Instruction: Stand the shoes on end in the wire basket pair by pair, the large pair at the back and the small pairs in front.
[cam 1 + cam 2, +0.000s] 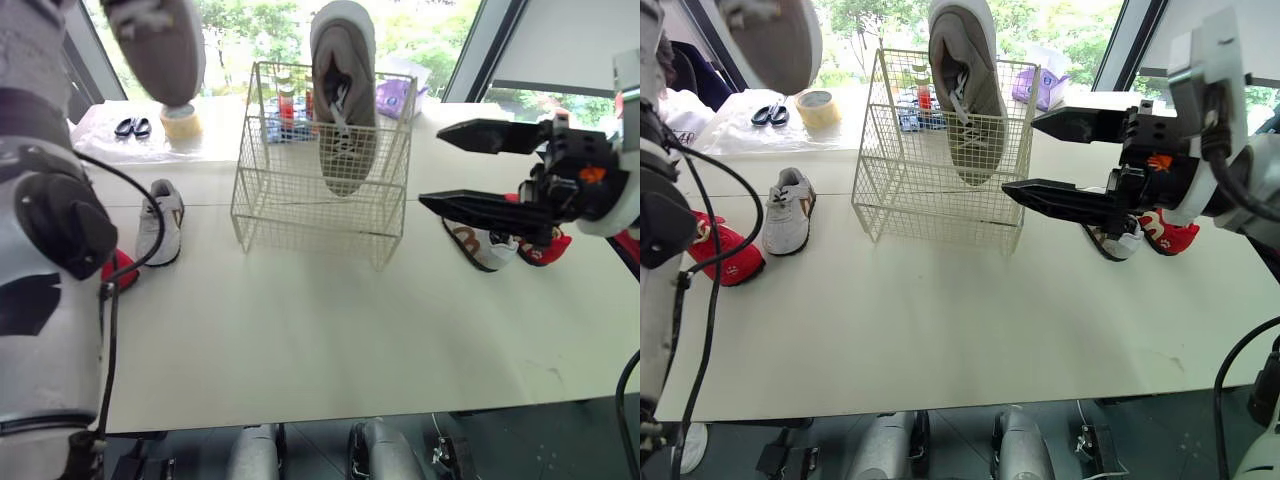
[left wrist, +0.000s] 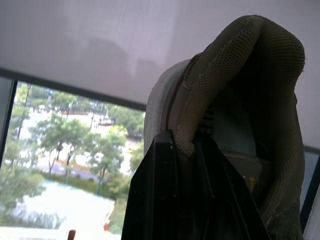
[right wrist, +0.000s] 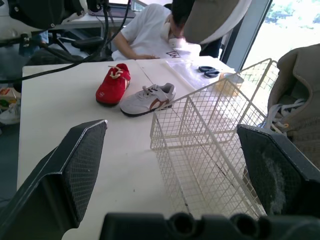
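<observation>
A white bench carries a wire basket, and one large grey shoe stands toe down toward the basket's back. The left pincer, raised high over the bench's left side, is clamped on the heel rim of a second large grey shoe, which hangs from that narrow grip alone. The right pincer gapes wide and empty just beside the basket's right wall. A small white shoe and a small red shoe lie on the bench at left. Likely risks are that the hanging shoe twists or slips free while descending, that its toe snags the wire rim and tips the light basket, or that it topples its standing partner. The right pincer could also nudge the basket.
</observation>
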You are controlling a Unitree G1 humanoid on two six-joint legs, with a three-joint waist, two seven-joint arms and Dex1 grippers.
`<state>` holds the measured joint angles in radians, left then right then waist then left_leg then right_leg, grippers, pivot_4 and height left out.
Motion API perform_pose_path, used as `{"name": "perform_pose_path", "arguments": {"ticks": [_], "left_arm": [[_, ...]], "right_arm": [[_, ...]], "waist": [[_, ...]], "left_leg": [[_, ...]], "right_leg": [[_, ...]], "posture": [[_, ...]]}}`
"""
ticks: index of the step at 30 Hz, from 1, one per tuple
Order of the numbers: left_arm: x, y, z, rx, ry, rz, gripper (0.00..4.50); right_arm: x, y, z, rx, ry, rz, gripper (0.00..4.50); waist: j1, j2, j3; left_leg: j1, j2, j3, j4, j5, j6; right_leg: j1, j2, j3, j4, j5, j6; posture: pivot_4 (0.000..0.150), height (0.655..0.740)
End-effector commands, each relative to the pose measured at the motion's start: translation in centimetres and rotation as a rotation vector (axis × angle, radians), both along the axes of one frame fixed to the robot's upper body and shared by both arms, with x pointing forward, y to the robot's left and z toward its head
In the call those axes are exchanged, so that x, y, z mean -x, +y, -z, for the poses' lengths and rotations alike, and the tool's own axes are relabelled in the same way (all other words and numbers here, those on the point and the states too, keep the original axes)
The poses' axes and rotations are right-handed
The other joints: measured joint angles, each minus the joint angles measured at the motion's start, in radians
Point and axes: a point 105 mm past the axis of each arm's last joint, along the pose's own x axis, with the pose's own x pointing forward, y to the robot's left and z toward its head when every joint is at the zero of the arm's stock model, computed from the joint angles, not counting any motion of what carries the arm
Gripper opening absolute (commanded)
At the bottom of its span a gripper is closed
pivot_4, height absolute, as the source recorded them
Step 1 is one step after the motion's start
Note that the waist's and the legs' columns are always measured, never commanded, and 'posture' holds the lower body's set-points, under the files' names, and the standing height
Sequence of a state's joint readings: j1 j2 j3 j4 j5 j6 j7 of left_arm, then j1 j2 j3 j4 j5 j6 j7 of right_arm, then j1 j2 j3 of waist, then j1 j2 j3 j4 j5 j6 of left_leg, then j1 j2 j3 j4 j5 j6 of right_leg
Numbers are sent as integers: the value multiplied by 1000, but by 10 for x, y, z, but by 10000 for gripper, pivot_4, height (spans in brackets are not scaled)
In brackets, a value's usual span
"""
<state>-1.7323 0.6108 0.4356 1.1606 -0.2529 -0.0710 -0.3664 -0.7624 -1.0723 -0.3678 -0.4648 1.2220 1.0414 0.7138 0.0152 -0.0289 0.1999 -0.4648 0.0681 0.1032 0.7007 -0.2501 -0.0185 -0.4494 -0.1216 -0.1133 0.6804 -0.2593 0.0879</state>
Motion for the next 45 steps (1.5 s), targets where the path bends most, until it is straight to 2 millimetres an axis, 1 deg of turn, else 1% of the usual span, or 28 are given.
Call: {"name": "perform_pose_path", "arguments": {"ticks": [1, 2, 3, 5, 6, 8, 10, 15, 20, 22, 25, 27, 29, 31, 33, 38, 42, 45], "left_arm": [[22, -39, -27, -103, -222, -40, 456], [21, -49, -26, -127, -239, -42, 456], [19, -56, -23, -113, -242, -29, 456], [16, -59, -21, -80, -240, -12, 456], [13, -65, -17, -86, -243, -7, 456], [5, -80, -6, -98, -223, 2, 456], [-7, -90, 10, -94, -183, 7, 456], [-19, -99, 33, -160, -147, -59, 456], [-29, -97, 58, -129, -106, -59, 456], [-29, -98, 58, -121, -108, -52, 456], [-19, -103, 40, -118, -169, -40, 456], [-12, -103, 29, -99, -205, -40, 456], [-6, -102, 22, -89, -242, -55, 456], [2, -107, 18, -124, -304, -92, 456], [6, -109, 18, -121, -336, -113, 456], [16, -125, 19, -135, -415, -139, 456], [12, -134, 28, -163, -400, -176, 456], [4, -143, 42, -222, -369, -223, 456]], "right_arm": [[9, -2, -17, -10, -71, -1, 45000], [10, -3, -19, -12, -74, 2, 45000], [11, -3, -20, -19, -76, 4, 45000], [12, -3, -21, -28, -75, 7, 45000], [12, -3, -21, -34, -75, 15, 45000], [13, -3, -20, -41, -75, 33, 45000], [14, -3, -19, -51, -79, 48, 45000], [17, -1, -19, -66, -82, 63, 45000], [17, 1, -20, -87, -85, 62, 45000], [15, 2, -20, -91, -82, 59, 45000], [13, 3, -20, -90, -78, 54, 45000], [12, 5, -19, -96, -75, 40, 45000], [12, 8, -18, -101, -71, 31, 45000], [11, 10, -16, -106, -67, 25, 45000], [12, 11, -17, -122, -66, 15, 45000], [14, 14, -16, -134, -57, 1, 45000], [17, 16, -17, -144, -56, -3, 45000], [19, 17, -18, -144, -51, -1, 45000]], "waist": [[-1, 0, 0], [0, 0, 0], [0, 0, 0], [-3, 0, 0], [-6, 0, 0], [-12, 0, 0], [-10, 0, 0], [-7, 0, 0], [-2, 0, 0], [-1, 0, 0], [-1, 0, 0], [-1, 0, 0], [-3, 0, 0], [-3, 0, 0], [-3, 0, 0], [1, 0, 0], [-1, 0, 0], [-2, 0, 0]], "left_leg": [[0, 0, 0, 0, 0, 0], [1, 0, 0, 0, 0, 0], [1, 0, 0, 0, 0, 0], [1, 0, 0, 0, 0, 0], [1, 0, 0, 0, 0, 0], [2, 0, 1, -1, 0, 0], [2, 0, 1, -1, 0, 0], [2, 0, 1, -1, 0, 0], [2, 0, 1, -1, 0, 0], [3, 0, 1, 0, 0, 0], [3, 0, 0, 0, 0, 0], [3, 0, 0, 0, 0, 1], [3, 0, 0, 0, 0, 1], [3, 0, 0, 0, 0, 1], [3, 0, 0, 0, 0, 0], [3, 0, 0, 0, 0, 0], [3, 0, 0, 0, 0, 1], [3, 0, 0, 0, 0, 1]], "right_leg": [[0, 0, 0, 0, 0, 0], [0, 0, 0, 1, 0, 0], [1, 0, 0, 1, 0, 0], [1, 0, 0, 1, 0, 0], [1, 0, 0, 0, 0, 0], [0, 0, 1, 1, 0, 0], [0, 0, 1, 1, 0, 0], [0, 0, 1, 1, 0, 0], [1, 0, 1, 0, 0, 0], [2, 0, 1, 0, 0, 0], [3, 0, 1, 0, 0, 0], [3, 0, 1, 0, 0, 0], [3, 0, 0, 0, 0, 0], [3, 0, 0, 0, 0, 0], [3, 0, 0, 0, 0, 0], [3, 0, 0, 0, 0, 0], [3, 0, 0, 0, 0, 0], [3, 0, 0, 0, 0, 0]], "posture": [[1500, 6938], [1500, 6938], [1500, 6938], [1500, 6938], [1500, 6938], [1500, 6938], [1500, 6938], [1500, 6938], [1500, 6938], [1500, 6938], [1500, 6938], [1500, 6938], [1500, 6938], [1500, 6938], [1500, 6938], [1500, 6938], [1500, 6938], [1500, 6938]]}}
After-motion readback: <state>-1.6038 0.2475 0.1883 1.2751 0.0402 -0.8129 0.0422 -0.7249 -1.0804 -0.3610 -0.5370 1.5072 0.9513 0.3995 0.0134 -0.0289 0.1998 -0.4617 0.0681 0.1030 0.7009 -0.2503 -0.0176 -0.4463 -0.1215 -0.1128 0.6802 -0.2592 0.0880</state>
